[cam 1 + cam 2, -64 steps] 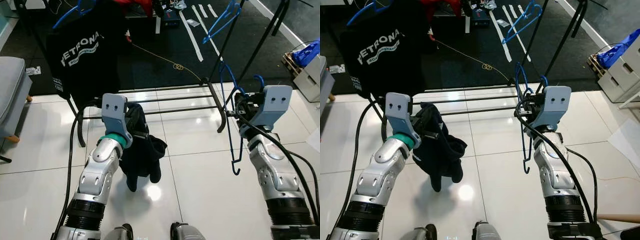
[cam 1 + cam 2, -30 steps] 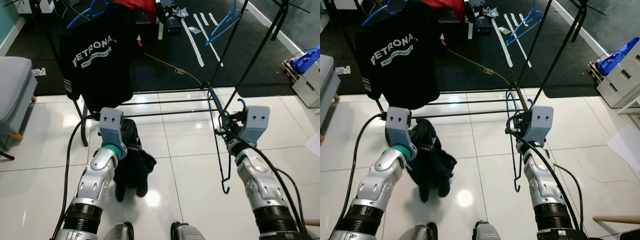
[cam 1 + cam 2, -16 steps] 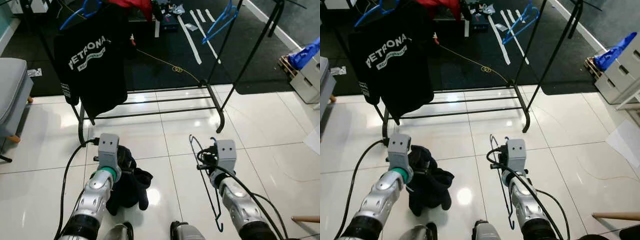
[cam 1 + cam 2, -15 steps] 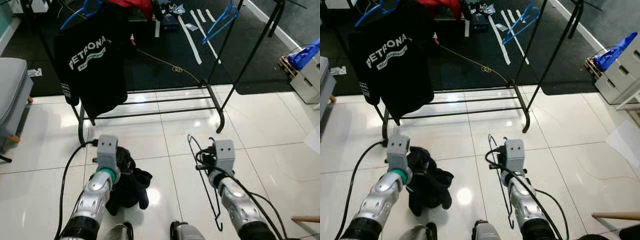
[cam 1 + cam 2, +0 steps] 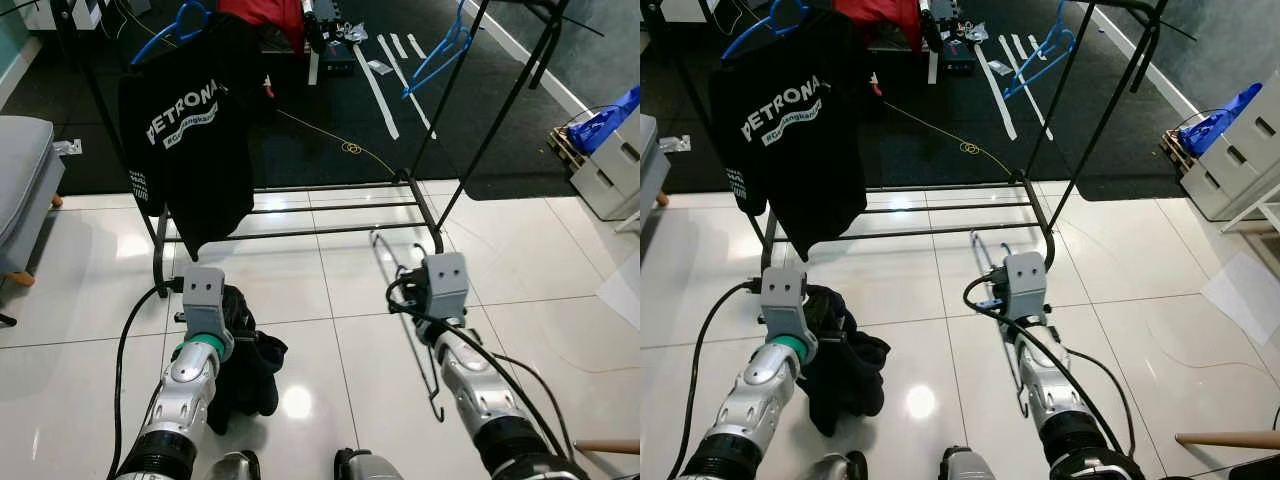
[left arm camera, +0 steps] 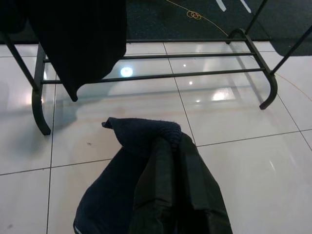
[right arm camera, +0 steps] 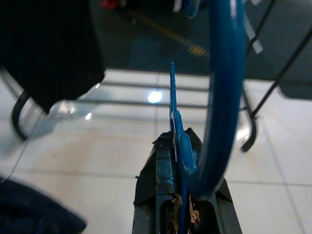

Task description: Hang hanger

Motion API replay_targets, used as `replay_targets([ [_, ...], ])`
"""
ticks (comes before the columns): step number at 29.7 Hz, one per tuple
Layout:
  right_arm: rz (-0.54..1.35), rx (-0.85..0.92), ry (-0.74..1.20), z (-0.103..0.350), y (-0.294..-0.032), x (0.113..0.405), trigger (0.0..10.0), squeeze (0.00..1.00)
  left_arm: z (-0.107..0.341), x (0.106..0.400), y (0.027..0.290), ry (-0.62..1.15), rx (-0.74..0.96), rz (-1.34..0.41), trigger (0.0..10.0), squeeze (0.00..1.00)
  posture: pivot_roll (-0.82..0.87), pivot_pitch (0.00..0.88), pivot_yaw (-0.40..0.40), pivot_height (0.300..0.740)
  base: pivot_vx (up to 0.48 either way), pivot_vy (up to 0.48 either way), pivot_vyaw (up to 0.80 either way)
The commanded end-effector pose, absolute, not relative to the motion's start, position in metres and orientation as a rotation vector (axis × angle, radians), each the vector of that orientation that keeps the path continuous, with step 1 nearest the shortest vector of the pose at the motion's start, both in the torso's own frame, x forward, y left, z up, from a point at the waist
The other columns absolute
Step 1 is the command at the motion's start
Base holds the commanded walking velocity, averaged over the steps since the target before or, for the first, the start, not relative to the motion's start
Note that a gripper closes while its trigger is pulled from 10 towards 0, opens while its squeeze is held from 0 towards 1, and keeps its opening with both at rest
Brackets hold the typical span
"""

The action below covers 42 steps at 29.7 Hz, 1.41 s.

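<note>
The right end effector (image 7: pixel 181 195) is pressed together on the neck of a blue hanger (image 7: pixel 225 73), whose hook curves up just in front of its fingers while the thin frame (image 5: pixel 420 340) hangs below it, over the white floor (image 5: pixel 560 340). The left end effector (image 6: pixel 168 195) is pinched on a bundle of dark clothing (image 5: pixel 245 365) that droops from it toward the floor. Ahead of both end effectors stands a black clothes rack (image 5: pixel 300 210), its lower bars well apart from the held hanger. A black printed T-shirt (image 5: pixel 195 130) hangs on the rack beyond the left end effector, and another blue hanger (image 5: pixel 445 50) hangs farther off beyond the right one.
</note>
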State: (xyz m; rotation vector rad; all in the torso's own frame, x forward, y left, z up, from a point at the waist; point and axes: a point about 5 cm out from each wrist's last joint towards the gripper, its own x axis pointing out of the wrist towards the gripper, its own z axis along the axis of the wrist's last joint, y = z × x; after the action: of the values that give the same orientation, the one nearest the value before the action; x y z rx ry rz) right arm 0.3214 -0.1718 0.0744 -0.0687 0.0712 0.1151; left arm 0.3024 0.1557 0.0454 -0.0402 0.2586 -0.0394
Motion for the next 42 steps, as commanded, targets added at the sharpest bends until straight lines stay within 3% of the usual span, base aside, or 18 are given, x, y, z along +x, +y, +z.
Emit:
replay_targets([
  [1, 0.103, -0.072, 0.064, 0.074, -0.175, 0.32, 10.0, 0.0, 0.049, 0.303, 0.152, 0.228, -0.036, -0.053, 10.0, 0.0, -0.06, 0.046, -0.011, 0.74, 0.0, 0.0, 0.0],
  [12, 0.041, -0.081, -0.025, 0.095, -0.186, 0.323, 10.0, 0.0, 0.067, 0.313, 0.149, 0.167, -0.051, -0.09, 10.0, 0.0, -0.11, 0.06, 0.027, 0.74, 0.0, 0.0, 0.0],
  [19, 0.035, -0.068, -0.005, 0.092, -0.192, 0.32, 10.0, 0.0, 0.075, 0.321, 0.141, 0.146, -0.034, -0.115, 10.0, 0.0, -0.09, 0.07, 0.009, 0.74, 0.0, 0.0, 0.0],
  [33, 0.066, -0.071, -0.003, 0.092, -0.185, 0.323, 10.0, 0.0, 0.076, 0.316, 0.156, 0.12, -0.057, -0.04, 10.0, 0.0, -0.07, 0.027, -0.02, 0.74, 0.0, 0.0, 0.0],
  [42, 0.117, -0.078, -0.027, 0.101, -0.177, 0.327, 10.0, 0.0, 0.075, 0.317, 0.153, 0.127, -0.049, -0.059, 10.0, 0.0, -0.1, 0.039, 0.009, 0.74, 0.0, 0.0, 0.0],
])
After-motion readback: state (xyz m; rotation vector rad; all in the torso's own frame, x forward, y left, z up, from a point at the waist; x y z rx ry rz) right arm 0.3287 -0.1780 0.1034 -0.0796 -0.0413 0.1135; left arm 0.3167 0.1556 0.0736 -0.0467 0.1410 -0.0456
